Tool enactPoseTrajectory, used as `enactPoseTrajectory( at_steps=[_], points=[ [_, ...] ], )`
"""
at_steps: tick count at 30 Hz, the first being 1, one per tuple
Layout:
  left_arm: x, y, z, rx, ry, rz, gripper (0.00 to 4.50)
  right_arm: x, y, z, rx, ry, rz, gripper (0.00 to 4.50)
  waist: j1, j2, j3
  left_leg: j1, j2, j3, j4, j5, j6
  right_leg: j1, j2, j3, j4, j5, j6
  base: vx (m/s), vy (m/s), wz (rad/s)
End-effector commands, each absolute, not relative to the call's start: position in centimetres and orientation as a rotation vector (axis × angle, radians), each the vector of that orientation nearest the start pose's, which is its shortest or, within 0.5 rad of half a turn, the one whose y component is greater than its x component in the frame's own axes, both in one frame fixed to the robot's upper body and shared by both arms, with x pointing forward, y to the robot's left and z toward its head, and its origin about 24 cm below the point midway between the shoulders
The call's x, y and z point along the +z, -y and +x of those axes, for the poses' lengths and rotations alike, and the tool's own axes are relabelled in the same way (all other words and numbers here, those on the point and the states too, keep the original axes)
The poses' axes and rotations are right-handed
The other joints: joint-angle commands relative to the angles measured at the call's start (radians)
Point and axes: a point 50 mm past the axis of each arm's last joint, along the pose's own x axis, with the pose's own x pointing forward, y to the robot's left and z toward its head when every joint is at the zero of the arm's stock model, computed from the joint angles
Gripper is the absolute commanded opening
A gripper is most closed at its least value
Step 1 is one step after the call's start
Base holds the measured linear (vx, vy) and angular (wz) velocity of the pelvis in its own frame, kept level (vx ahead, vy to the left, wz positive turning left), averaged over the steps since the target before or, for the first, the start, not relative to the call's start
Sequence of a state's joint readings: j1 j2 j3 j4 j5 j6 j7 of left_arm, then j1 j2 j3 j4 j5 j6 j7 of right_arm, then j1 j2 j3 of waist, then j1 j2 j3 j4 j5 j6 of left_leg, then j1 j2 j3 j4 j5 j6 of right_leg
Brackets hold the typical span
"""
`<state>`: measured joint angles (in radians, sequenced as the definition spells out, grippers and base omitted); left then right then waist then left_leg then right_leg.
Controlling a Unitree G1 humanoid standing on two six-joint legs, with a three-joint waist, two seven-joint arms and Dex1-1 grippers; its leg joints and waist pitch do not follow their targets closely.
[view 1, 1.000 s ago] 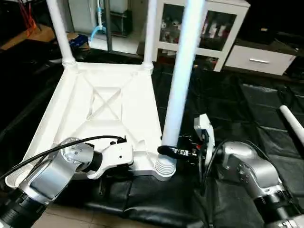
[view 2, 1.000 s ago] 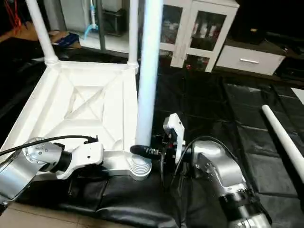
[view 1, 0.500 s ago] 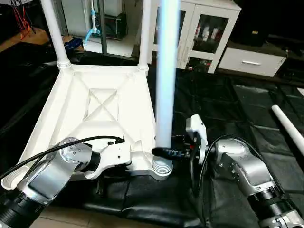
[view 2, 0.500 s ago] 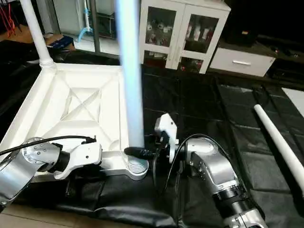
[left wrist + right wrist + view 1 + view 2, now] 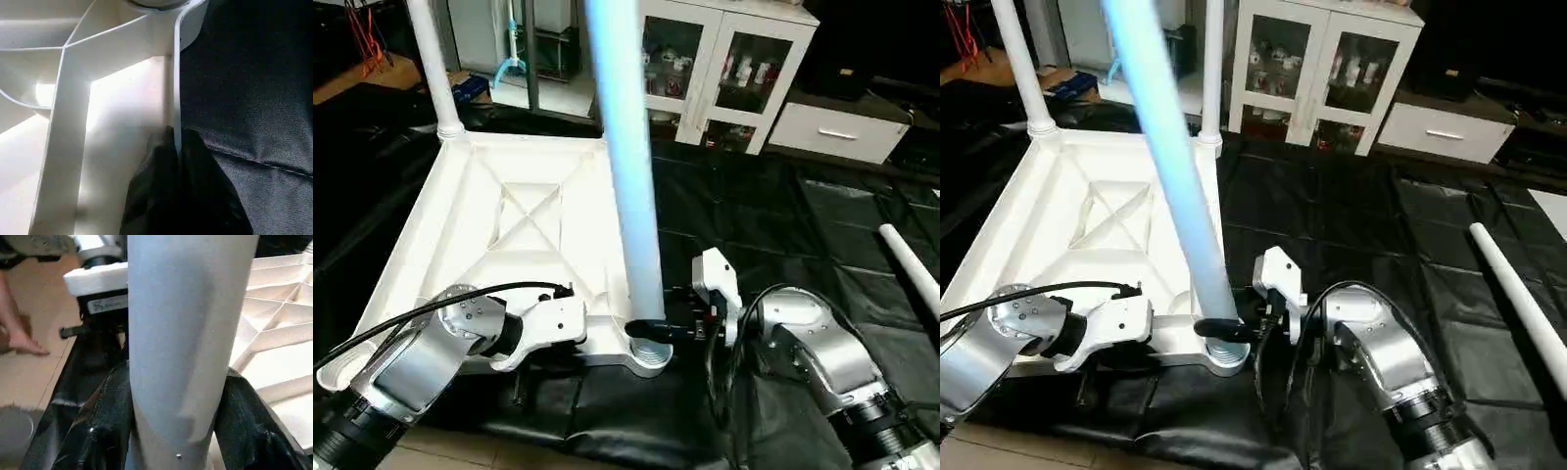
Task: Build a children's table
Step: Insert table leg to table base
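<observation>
1. Left eye view: the table top [image 5: 509, 225] lies upside down on a black mat [image 5: 773, 245], its X-ribbed underside facing up.
2. Two legs already stand in the far corner sockets: the far left leg [image 5: 429, 59] and the far right leg [image 5: 1212, 69].
3. A third leg [image 5: 631, 166] stands in the near right corner socket [image 5: 649, 354] and leans, its upper end tilting toward the robot's left.
4. The right gripper [image 5: 651, 330] grips this third leg just above the socket; in the right wrist view its black fingers [image 5: 244, 426] sit on either side of the white tube.
5. The left gripper [image 5: 178, 147] is pinched on the thin near rim of the table top, close to the same corner, one black finger on each side of the wall.
6. A fourth leg [image 5: 911, 269] lies loose on the mat, well apart on the robot's right.
7. A white cabinet with glass doors [image 5: 724, 69] and a white drawer unit [image 5: 842, 132] stand beyond the mat.
8. The right wrist view shows a person's bare foot [image 5: 22, 340] on the tiled floor [image 5: 44, 377] beside the mat.
</observation>
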<state>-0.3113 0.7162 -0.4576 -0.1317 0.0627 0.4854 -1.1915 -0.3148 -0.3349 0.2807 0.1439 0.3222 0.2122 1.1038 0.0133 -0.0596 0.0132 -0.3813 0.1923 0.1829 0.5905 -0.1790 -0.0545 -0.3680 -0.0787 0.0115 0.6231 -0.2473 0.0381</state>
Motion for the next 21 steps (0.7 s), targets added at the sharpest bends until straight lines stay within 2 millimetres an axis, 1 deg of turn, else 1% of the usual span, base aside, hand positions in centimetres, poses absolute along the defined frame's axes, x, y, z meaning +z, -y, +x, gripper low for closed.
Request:
enactPoseTrajectory(
  at_steps=[1,3,5,7,9,14,16,17,20,21],
  points=[
    [4.8,-15.6,23.8,-1.382,-0.753,0.684,0.02,3.8,10.8,26.1,1.323,-0.324,0.035,1.84,-0.002,0.020,-0.020,0.028,0.035,-0.019,-0.096,-0.429,-0.068,-0.015,-0.032,0.013,-0.087,-0.225,-0.168,0.000,0.000,0.00],
    [4.8,-15.6,23.8,-1.381,-0.753,0.684,0.02,3.7,10.9,26.2,1.308,-0.326,0.054,1.84,-0.003,0.022,-0.021,0.029,0.035,-0.020,-0.096,-0.438,-0.072,-0.017,-0.032,0.013,-0.088,-0.233,-0.164,0.000,0.000,0.00],
    [4.8,-15.7,23.8,-1.378,-0.755,0.685,0.02,3.5,11.3,26.5,1.258,-0.334,0.117,1.84,-0.004,0.021,-0.021,0.029,0.035,-0.020,-0.096,-0.437,-0.071,-0.017,-0.032,0.014,-0.088,-0.228,-0.164,0.000,0.000,0.00],
    [4.8,-15.7,23.8,-1.377,-0.757,0.685,0.02,3.4,11.6,26.7,1.224,-0.337,0.135,1.84,-0.004,0.020,-0.021,0.027,0.035,-0.020,-0.097,-0.435,-0.071,-0.017,-0.032,0.014,-0.088,-0.228,-0.164,0.000,0.000,0.00],
    [4.8,-15.7,23.8,-1.377,-0.759,0.686,0.02,3.2,12.2,26.8,1.189,-0.342,0.146,1.84,-0.004,0.021,-0.020,0.029,0.035,-0.020,-0.097,-0.438,-0.073,-0.019,-0.033,0.014,-0.089,-0.232,-0.163,0.000,0.000,0.00],
    [4.8,-15.7,23.8,-1.376,-0.759,0.684,0.02,2.9,13.1,26.2,1.151,-0.341,0.181,1.84,-0.003,0.020,-0.018,0.028,0.036,-0.021,-0.099,-0.458,-0.075,-0.020,-0.034,0.015,-0.093,-0.263,-0.153,0.000,0.000,0.00],
    [4.8,-15.7,23.9,-1.374,-0.759,0.684,0.02,2.8,13.3,25.8,1.144,-0.342,0.200,1.84,-0.004,0.020,-0.020,0.027,0.036,-0.022,-0.100,-0.450,-0.076,-0.018,-0.033,0.014,-0.092,-0.253,-0.150,0.000,0.000,0.00],
    [4.8,-15.7,23.9,-1.374,-0.759,0.684,0.02,2.8,13.4,25.7,1.143,-0.342,0.202,1.84,-0.002,0.022,-0.020,0.030,0.036,-0.020,-0.100,-0.445,-0.074,-0.020,-0.032,0.014,-0.093,-0.237,-0.152,0.000,0.000,0.00],
    [4.8,-15.7,23.9,-1.372,-0.758,0.684,0.02,2.5,13.6,25.3,1.128,-0.345,0.223,1.84,0.000,0.021,-0.023,0.027,0.036,-0.020,-0.101,-0.410,-0.068,-0.014,-0.031,0.013,-0.089,-0.185,-0.159,0.000,0.000,0.00],
    [4.9,-15.7,23.9,-1.371,-0.758,0.683,0.02,2.3,13.8,25.0,1.113,-0.345,0.236,1.84,0.002,0.022,-0.022,0.029,0.036,-0.018,-0.100,-0.399,-0.065,-0.015,-0.031,0.013,-0.088,-0.166,-0.162,0.000,0.000,0.00]
  ],
)
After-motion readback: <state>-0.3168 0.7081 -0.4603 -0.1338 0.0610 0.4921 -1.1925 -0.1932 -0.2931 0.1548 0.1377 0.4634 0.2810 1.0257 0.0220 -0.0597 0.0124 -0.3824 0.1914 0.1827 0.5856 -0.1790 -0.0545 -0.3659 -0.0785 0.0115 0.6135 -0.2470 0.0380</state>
